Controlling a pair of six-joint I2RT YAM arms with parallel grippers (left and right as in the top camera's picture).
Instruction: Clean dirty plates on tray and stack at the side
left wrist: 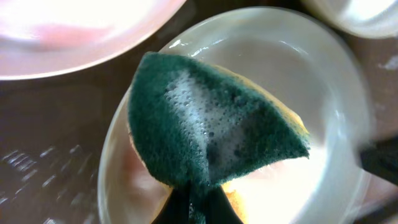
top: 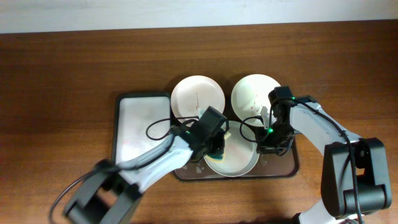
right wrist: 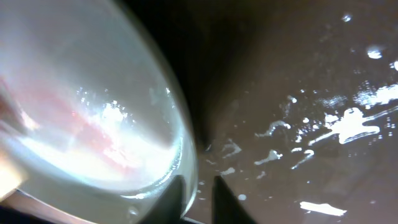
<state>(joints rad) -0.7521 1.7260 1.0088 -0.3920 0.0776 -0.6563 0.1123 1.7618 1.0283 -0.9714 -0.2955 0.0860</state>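
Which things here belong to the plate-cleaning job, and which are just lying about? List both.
Job:
- back-left plate
- back-right plate
- front plate
- dark tray under the plates
- soapy sponge, pinched in the left hand over the front plate

Lying about:
- white tray, beside the dark tray
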